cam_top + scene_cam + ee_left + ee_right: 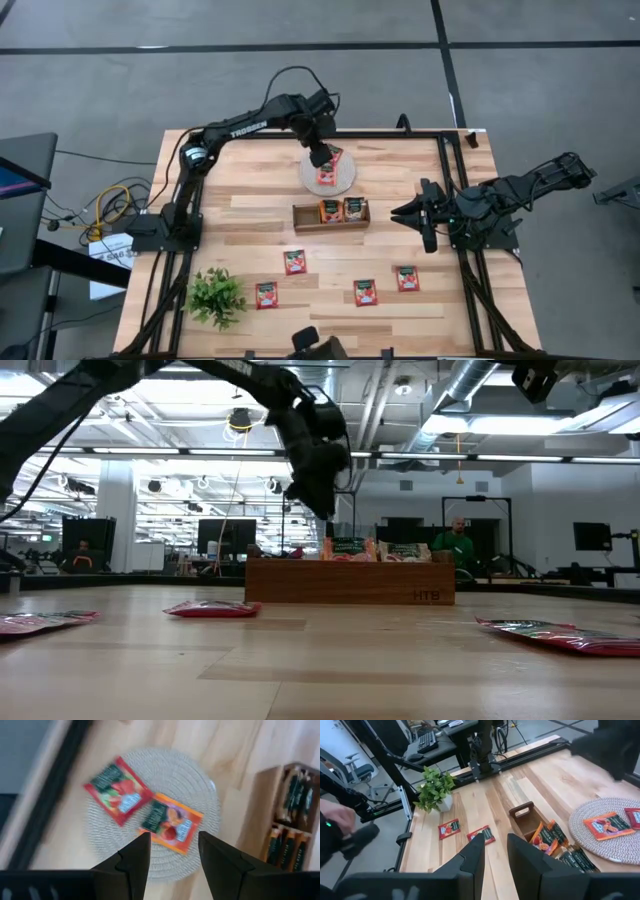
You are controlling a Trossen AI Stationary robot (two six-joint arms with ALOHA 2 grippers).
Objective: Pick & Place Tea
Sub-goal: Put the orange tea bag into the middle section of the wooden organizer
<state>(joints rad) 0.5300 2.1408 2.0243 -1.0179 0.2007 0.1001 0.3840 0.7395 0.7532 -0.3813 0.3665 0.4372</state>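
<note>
**Left Arm Above the Woven Mat: Sachet Placement and Risk Notes**

The left gripper [320, 157] hangs over the round woven mat [345, 178], which lies toward the far edge of the tabletop [250, 215], about midway along it. In the left wrist view its fingers [134, 856] stand partly apart with nothing between them. Two tea sachets lie flat on the mat: an orange sachet [171, 822] directly under the gap, and a red sachet [117, 790] just beside it, their corners touching or nearly so.

The wooden tray [331, 214] sits just nearer than the mat and holds several sachets upright in its compartments. Four more red sachets [294, 262] lie loose along the near half of the tabletop, well apart from one another. A potted plant [215, 297] stands at the near left corner.

The right gripper [428, 214] waits near the right edge, fingers partly parted and empty.

Risks, as judged from this position:
- A descent could catch both mat sachets, since they lie so close together.
- Flat sachets give little edge to grip; fingers may slide over or push one off the mat.
- The woven surface may snag a fingertip.
- Travel toward the tray could knock the upright sachets.
</note>
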